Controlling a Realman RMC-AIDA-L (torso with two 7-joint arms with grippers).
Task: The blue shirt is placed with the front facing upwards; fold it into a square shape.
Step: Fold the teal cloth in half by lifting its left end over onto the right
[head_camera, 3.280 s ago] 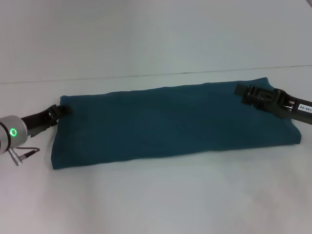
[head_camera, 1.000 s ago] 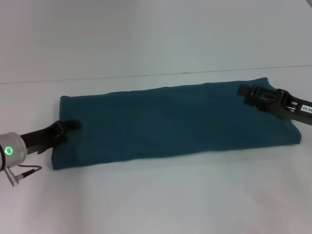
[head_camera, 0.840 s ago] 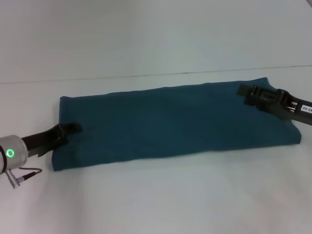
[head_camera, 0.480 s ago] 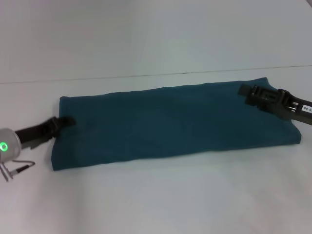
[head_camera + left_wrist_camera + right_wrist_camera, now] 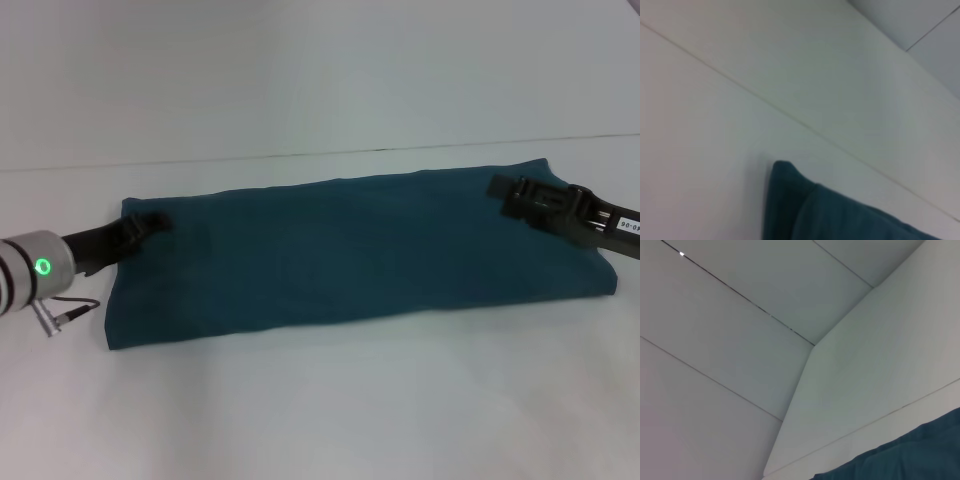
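The blue shirt (image 5: pixel 350 250) lies on the white table as a long, flat, dark teal band running left to right, with no lettering showing. My left gripper (image 5: pixel 152 221) reaches in from the left and rests over the band's far left corner. My right gripper (image 5: pixel 500 188) is held well up over the far right corner, its arm coming in from the right edge. The left wrist view shows a folded corner of the shirt (image 5: pixel 830 215) on the table. In the right wrist view, only a strip of the shirt (image 5: pixel 910 455) shows.
The white table (image 5: pixel 350 400) spreads out in front of and behind the shirt, ending at a white wall (image 5: pixel 320 70) at the back. A thin cable (image 5: pixel 62 308) hangs from my left wrist, just left of the shirt.
My left gripper has moved from the middle of the shirt's left edge back up to its far left corner. My right gripper and the shirt have stayed where they were.
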